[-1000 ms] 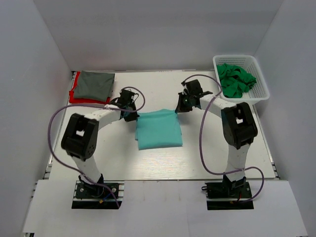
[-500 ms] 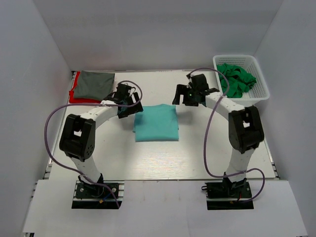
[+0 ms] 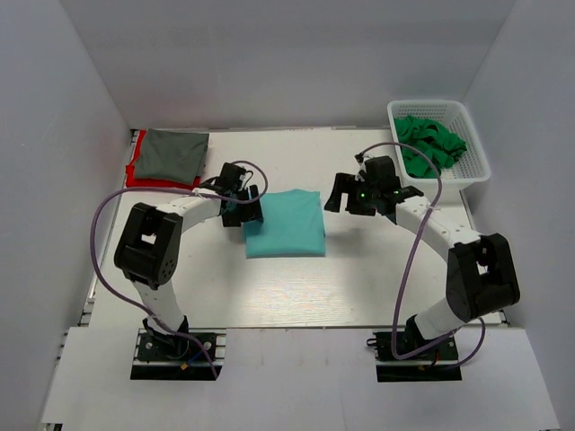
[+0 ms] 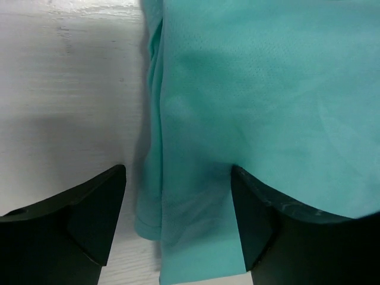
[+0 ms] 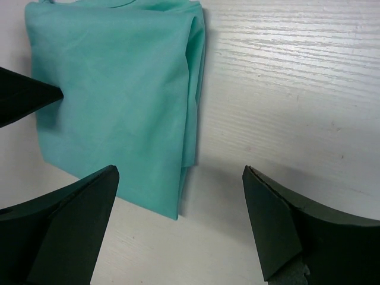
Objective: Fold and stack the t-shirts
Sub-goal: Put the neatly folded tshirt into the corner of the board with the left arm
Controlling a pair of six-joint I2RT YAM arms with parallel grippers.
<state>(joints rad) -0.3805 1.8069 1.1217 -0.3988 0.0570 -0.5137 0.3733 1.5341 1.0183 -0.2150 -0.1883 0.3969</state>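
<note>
The light teal t-shirt [image 3: 285, 223] lies folded in a rectangle at the middle of the table. My left gripper [image 3: 243, 208] stands open at its left edge. In the left wrist view that edge of the teal t-shirt [image 4: 267, 89] runs between the spread fingers [image 4: 89, 219] of the left gripper [image 4: 177, 219], not pinched. My right gripper [image 3: 346, 193] is open, off the shirt's right side. The right wrist view has the teal t-shirt [image 5: 113, 89] ahead of the right gripper [image 5: 181, 219], which holds nothing. A folded dark grey t-shirt [image 3: 175, 153] rests on a red t-shirt [image 3: 135, 175] at the back left.
A white lattice basket [image 3: 471, 160] at the back right holds crumpled bright green t-shirts [image 3: 429, 144]. White walls close in the table on three sides. Purple cables loop beside both arms.
Both grippers opened and let go of the teal t-shirt, which now lies flat. The right gripper drew back to the right; the left one stayed at the shirt's left edge.
</note>
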